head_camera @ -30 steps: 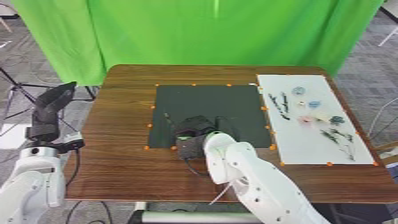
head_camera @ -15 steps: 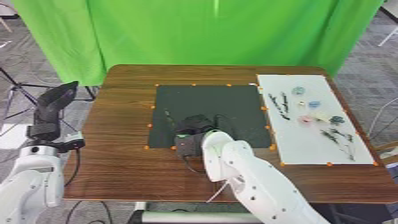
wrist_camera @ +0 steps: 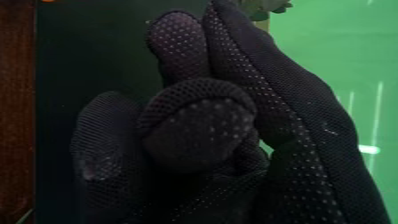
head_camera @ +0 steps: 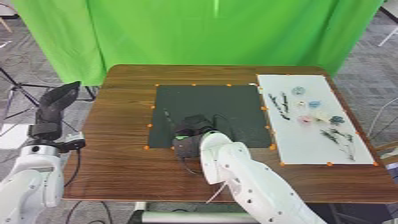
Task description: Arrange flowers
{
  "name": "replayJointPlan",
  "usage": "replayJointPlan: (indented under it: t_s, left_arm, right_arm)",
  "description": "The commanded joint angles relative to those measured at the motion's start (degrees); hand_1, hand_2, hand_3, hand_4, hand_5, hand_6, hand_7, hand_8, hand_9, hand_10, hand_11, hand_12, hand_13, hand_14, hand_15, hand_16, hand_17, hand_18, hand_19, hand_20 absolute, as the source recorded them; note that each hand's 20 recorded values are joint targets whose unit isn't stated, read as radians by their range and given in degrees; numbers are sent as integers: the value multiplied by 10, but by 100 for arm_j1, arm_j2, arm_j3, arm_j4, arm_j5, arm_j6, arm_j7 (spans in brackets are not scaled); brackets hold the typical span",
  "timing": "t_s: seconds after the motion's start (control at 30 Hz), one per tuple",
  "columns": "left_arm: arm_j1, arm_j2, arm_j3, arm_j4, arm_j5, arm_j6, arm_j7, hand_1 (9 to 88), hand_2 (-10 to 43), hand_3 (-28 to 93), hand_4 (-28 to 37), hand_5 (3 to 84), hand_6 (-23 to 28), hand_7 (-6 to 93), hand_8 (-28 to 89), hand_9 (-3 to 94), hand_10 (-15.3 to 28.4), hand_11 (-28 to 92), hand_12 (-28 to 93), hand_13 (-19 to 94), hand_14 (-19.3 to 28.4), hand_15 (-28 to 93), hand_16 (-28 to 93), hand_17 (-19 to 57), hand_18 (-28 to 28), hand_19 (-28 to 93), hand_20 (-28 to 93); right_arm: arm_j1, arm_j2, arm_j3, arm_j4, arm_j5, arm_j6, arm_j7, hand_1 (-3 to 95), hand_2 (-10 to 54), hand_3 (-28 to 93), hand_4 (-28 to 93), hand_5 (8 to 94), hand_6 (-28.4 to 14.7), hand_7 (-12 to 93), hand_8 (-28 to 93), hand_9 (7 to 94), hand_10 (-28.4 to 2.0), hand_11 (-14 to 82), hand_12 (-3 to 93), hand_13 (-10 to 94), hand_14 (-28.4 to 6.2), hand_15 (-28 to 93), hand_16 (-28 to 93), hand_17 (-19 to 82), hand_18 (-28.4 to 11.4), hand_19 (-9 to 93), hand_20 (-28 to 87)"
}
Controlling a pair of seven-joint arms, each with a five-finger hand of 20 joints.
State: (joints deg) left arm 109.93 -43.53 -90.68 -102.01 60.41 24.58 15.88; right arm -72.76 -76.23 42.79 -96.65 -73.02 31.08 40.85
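OK so the mat (head_camera: 209,97) is the thing to go by here. The right hand (head_camera: 193,123) is over the near part of it, a bit left of the middle. From the wrist view its fingers are curled in, mostly closed, and it looks like they've got a green sprig (head_camera: 167,116). Some leaves stick out beyond the fingertips, but the actual pinch spot is hidden, so I can't tell how firm the hold is. In the head view the thin part of that sprig is over the mat, just left of the hand.

The other flowers are on the white sheet (head_camera: 306,147), right of the mat: a couple of blue ones (head_camera: 314,104), a pink one (head_camera: 306,119), a grey-blue one (head_camera: 337,120), dark stems (head_camera: 285,115) on the side nearer the mat and leafy stems (head_camera: 341,142) towards the near end.

Left hand (head_camera: 57,99) is well left of the mat, past the table (head_camera: 115,170) edge, fingers pretty much straight, nothing in it.
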Motion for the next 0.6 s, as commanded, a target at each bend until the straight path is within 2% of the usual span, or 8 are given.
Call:
replayJointPlan:
  t_s: [0.03,0.27,0.6]
  left_arm:
    - [74,-31,-82,-76,38,-64,-91,233,27,679,-280,400,46,134,-78,351,120,169,88,248,121,55,-22,21,63,6,106]
    - [101,-30,-104,-97,21,-92,-123,236,24,677,-273,399,47,131,-76,350,121,169,89,248,121,55,-20,19,63,5,104]
    - [143,-34,-139,-131,40,-128,-185,241,19,674,-264,398,48,128,-75,347,121,167,92,248,122,55,-18,17,65,5,104]
  right_arm:
    - [-294,198,-165,361,44,-36,296,642,-95,535,-43,656,-61,555,61,902,-113,242,414,937,-6,550,203,794,-28,771,477]
    - [-251,370,-291,259,173,-190,366,622,-95,526,-47,619,-63,568,74,881,-116,266,417,937,-7,542,205,792,-27,770,474]
    - [-235,421,-299,248,212,-232,399,609,-95,515,-45,614,-67,564,76,867,-122,291,397,937,-9,531,210,788,-28,766,470]
